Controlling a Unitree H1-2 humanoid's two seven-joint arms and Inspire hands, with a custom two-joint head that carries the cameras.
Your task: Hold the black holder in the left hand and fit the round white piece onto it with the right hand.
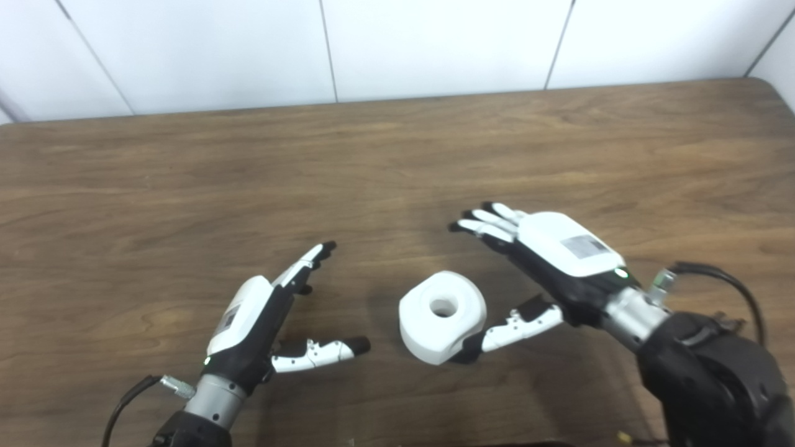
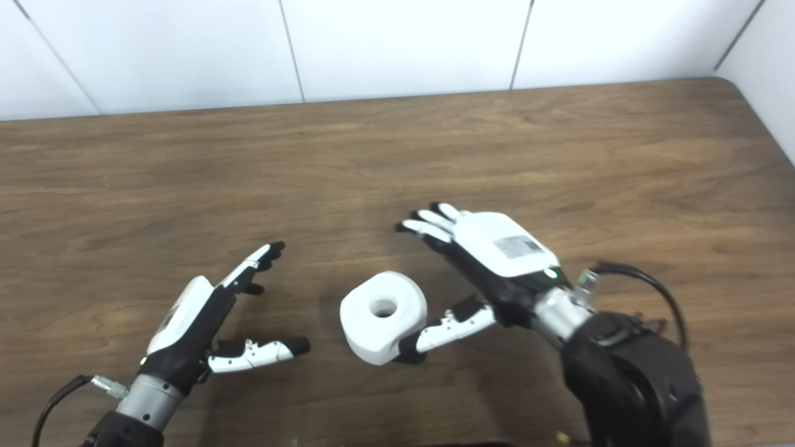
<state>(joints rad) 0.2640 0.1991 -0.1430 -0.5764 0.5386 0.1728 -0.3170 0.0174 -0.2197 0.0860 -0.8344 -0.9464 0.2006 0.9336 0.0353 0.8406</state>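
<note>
grey label on right hand (image 1: 562, 248), print too blurred to read

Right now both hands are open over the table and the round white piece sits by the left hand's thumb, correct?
Not quite. Both the left hand and the right hand are open over the table, but the round white piece sits by the right hand's thumb, apparently touching it, well clear of the left. The left eye view shows this.

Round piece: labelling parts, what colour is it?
Plain white round piece, clearest in the left eye view.
</note>
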